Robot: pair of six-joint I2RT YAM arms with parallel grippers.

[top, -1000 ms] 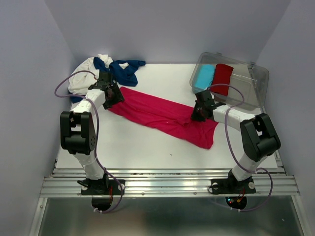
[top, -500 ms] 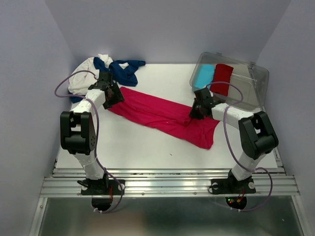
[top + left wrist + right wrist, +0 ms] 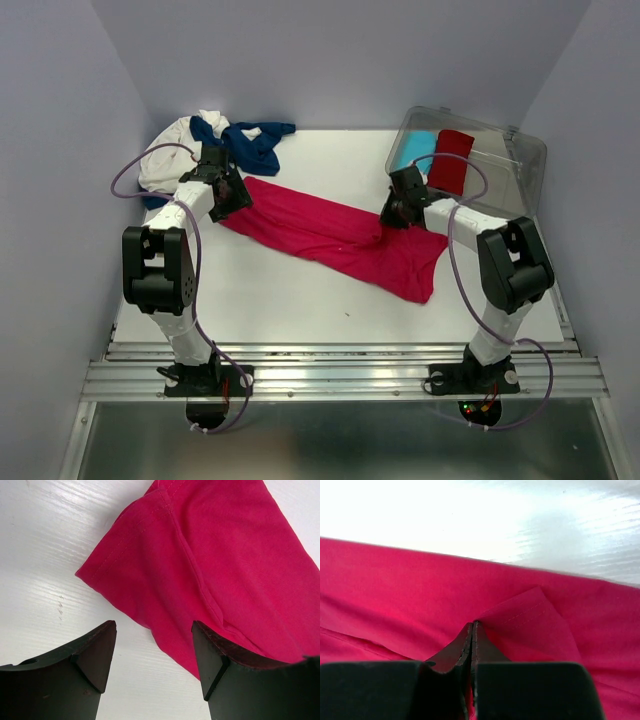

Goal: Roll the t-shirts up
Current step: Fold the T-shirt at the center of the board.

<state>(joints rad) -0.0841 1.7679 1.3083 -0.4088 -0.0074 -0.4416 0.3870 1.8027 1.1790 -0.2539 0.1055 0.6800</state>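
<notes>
The pink-red t-shirt [image 3: 330, 235] lies flat, its long axis diagonal from far left to near right. I see my right gripper [image 3: 471, 629] pinching its fold, and my left gripper [image 3: 152, 650] spread wide.

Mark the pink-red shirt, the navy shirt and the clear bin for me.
pink-red shirt [image 3: 320, 233], top view, middle of the spread cloth.
navy shirt [image 3: 257, 150], top view, crumpled right-hand part.
clear bin [image 3: 522, 166], top view, bare right wall.
</notes>
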